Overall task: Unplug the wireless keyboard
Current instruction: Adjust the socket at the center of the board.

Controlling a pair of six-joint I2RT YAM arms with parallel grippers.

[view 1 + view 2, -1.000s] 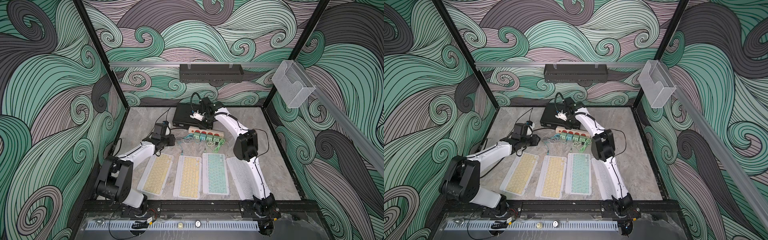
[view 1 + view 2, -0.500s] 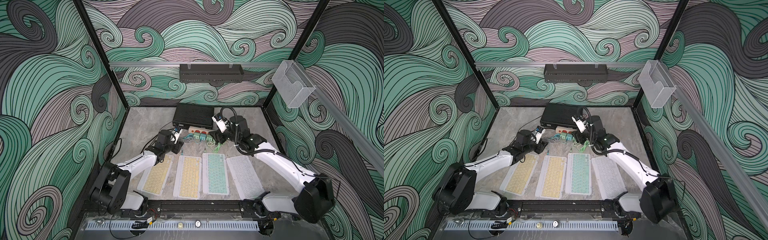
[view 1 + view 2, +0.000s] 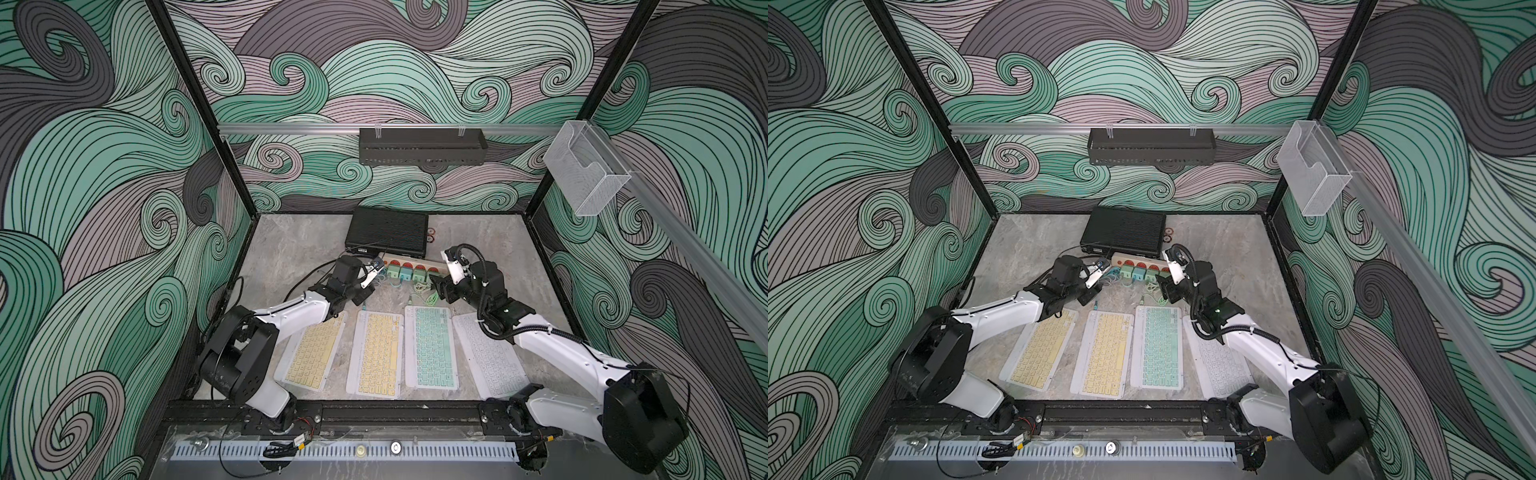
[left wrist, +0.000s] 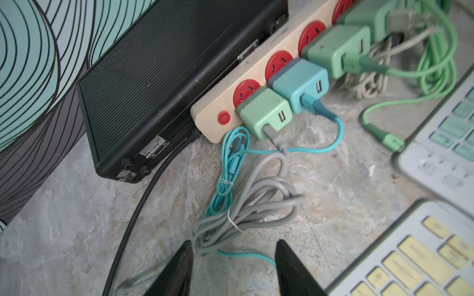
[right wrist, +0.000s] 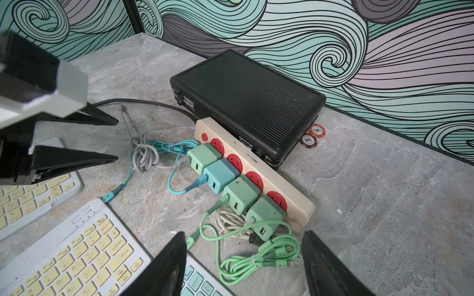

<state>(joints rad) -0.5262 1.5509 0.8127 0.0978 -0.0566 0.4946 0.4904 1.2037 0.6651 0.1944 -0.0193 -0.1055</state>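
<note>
Four keyboards lie in a row: two yellow-keyed [image 3: 311,353] [image 3: 376,353], one teal-keyed [image 3: 430,349], one white [image 3: 490,361]. Behind them a cream power strip [image 3: 405,262] [image 4: 210,125] [image 5: 295,205] carries several chargers. A green cable's plug [image 4: 392,141] meets the teal keyboard's back edge [image 4: 436,143]. A teal cable's plug [image 5: 110,197] lies at a yellow keyboard's corner; whether it is plugged in I cannot tell. My left gripper [image 4: 234,243] [image 3: 368,291] hangs open over a tied grey cable bundle [image 4: 251,205]. My right gripper [image 5: 242,233] [image 3: 436,286] hangs open above a coiled green cable [image 5: 259,258].
A black ribbed case [image 3: 388,232] lies right behind the strip, with two poker chips [image 5: 313,135] beside it. A black power cord [image 4: 138,212] curves across the stone floor on the left. Patterned walls close in three sides.
The right arm swung back from over the black case to the strip's right end. The left gripper moved in to the strip's left end. Both grippers opened wider.
</note>
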